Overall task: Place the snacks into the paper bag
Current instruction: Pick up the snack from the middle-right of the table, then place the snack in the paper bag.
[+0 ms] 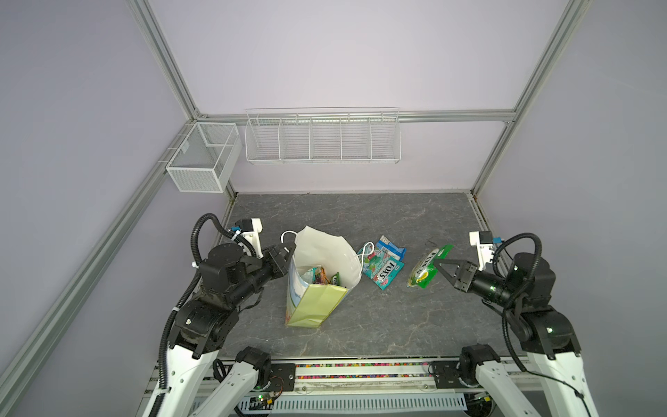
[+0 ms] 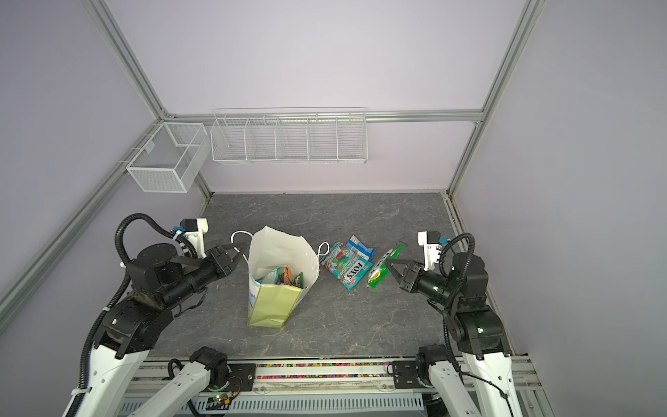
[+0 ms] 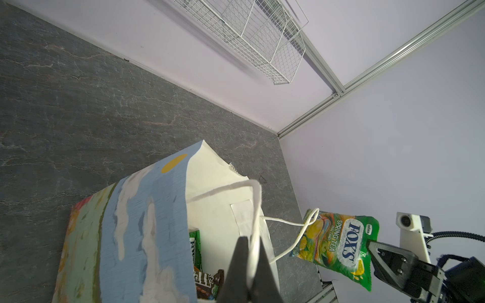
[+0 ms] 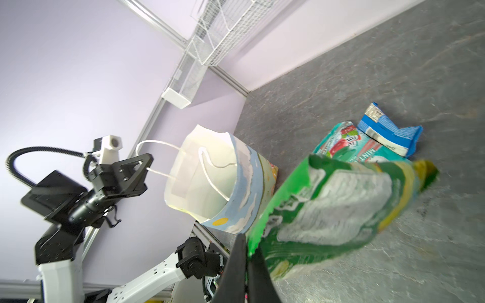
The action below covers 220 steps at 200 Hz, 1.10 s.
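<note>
The left gripper is pinched on the white cord handle of the paper bag, which stands open on the table with several packets inside. The right gripper is clamped on the edge of a green FOX'S packet, held off the table beside a teal packet and a blue packet lying near the bag

Left gripper, at 9 o'clock, points toward 2 o'clock with jaws closed; right gripper, at 3 o'clock, points toward 10 o'clock, jaws closed.
</note>
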Motion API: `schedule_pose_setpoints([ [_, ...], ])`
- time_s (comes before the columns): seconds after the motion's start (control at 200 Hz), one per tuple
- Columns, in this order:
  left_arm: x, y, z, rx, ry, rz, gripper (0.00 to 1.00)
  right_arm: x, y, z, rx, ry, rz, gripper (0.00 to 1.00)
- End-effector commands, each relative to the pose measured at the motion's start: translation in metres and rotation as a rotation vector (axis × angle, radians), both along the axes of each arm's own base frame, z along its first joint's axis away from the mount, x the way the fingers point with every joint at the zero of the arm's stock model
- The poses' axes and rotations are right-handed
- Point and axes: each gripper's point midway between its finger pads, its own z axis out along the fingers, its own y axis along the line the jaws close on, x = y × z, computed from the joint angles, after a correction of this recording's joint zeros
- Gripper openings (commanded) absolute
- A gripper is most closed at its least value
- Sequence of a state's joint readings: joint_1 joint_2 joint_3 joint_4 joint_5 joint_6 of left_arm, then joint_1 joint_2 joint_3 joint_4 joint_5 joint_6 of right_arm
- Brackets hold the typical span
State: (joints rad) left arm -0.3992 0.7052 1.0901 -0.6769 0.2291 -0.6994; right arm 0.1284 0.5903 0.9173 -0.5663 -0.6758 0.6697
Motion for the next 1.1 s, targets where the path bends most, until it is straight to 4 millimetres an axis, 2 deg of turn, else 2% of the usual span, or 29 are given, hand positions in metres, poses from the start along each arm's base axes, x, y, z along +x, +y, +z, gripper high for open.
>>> schedule_pose_setpoints([
  [0.0, -0.002, 0.002, 0.026, -0.035, -0.074, 0.004, 0.00, -0.011, 0.012, 0.042, 0.039, -0.139, 0.098, 0.06],
  [0.32, -0.003, 0.003, 0.026, -0.032, -0.076, 0.006, 0.00, -0.029, 0.026, 0.086, 0.085, -0.254, 0.201, 0.07],
  [0.425, -0.002, 0.002, 0.025, -0.031, -0.074, 0.005, 0.00, -0.041, 0.033, 0.100, 0.097, -0.287, 0.261, 0.06],
  [0.805, -0.003, 0.001, 0.023, -0.029, -0.073, -0.006, 0.00, -0.053, 0.053, 0.126, 0.124, -0.366, 0.370, 0.06],
  [1.095, -0.003, -0.001, 0.022, -0.028, -0.076, -0.015, 0.00, -0.064, 0.082, 0.137, 0.112, -0.403, 0.486, 0.06],
])
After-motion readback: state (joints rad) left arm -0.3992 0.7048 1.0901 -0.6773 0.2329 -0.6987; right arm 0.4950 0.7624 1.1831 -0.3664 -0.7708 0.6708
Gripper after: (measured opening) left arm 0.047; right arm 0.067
